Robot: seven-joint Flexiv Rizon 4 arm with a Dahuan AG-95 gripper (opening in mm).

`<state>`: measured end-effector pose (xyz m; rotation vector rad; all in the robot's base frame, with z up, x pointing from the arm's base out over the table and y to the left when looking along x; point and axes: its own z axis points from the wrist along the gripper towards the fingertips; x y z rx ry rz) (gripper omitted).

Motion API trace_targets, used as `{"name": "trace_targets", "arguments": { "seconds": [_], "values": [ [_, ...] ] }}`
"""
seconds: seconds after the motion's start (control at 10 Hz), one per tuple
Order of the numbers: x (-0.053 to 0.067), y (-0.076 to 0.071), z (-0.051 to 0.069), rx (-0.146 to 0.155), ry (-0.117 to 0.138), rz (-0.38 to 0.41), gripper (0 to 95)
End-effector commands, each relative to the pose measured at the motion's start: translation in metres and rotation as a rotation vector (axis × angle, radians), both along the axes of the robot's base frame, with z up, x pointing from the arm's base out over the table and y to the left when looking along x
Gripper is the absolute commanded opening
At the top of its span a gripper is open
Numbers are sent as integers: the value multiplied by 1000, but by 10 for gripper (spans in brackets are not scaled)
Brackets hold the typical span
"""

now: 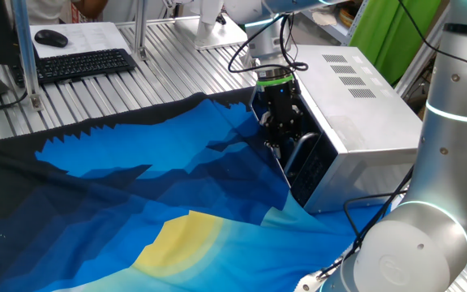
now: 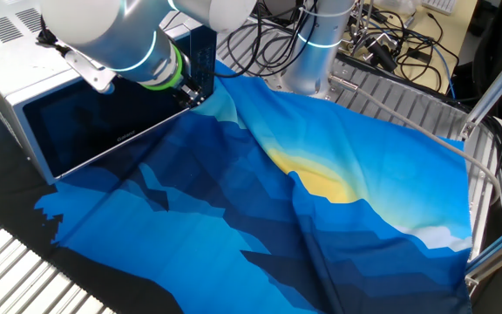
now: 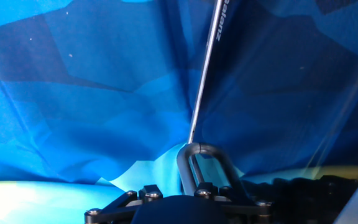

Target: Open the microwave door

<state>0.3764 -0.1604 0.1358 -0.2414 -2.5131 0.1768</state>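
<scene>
The microwave (image 1: pixel 355 122) is a boxy silver-grey oven with vent slots on its top, standing on the table directly behind the claw (image 1: pixel 280 134). In one fixed view its far end is cut off by the claw's own pale arm (image 1: pixel 440 162) in the foreground. Under the claw and spreading away from it lies a blue cloth (image 1: pixel 152 203) printed with mountain shapes and a yellow sun.

The microwave door (image 2: pixel 103 131) is a flat panel with dark glass in a silver-grey frame, and the cloth's blue pattern is mirrored in the glass. It lies right against the claw. From the hand view the bottom edge of the door (image 3: pixel 205 68) runs as a thin bright line straight out ahead of the claw, with small lettering near its far end, too small to read.

The curved dark grey bar handle (image 1: pixel 305 150) sits just at the claw's tip. In the hand view its loop (image 3: pixel 199 163) rises immediately in front of the claw's body.

The claw's fingers are partly apart.
</scene>
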Motion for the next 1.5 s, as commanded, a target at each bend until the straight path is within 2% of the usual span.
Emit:
{"name": "trace_targets", "arguments": {
  "seconds": [0.1,0.2,0.3,0.4,0.5,0.6,0.7,0.8,1.0,1.1,1.2,1.3,1.4,1.5],
  "values": [
    [-4,19,-10,-3,222,-100,380],
    [-4,20,-9,-6,220,-93,380],
    [-3,17,-8,-49,235,58,380],
    [-2,16,-9,-105,243,154,380],
    [-2,16,-9,-79,239,119,380],
    [-2,16,-9,-23,210,20,190],
    [-2,20,-8,48,202,-103,190],
    [-4,23,-6,41,203,-115,190],
    [-7,36,-5,19,181,-161,190],
    [-8,42,-5,8,179,-160,190],
    [-8,42,-5,8,179,-163,380],
    [-7,42,-4,-6,186,-140,380],
    [-4,42,-3,-28,205,-102,570],
    [-1,42,-2,-39,217,-73,570]
  ]
}}
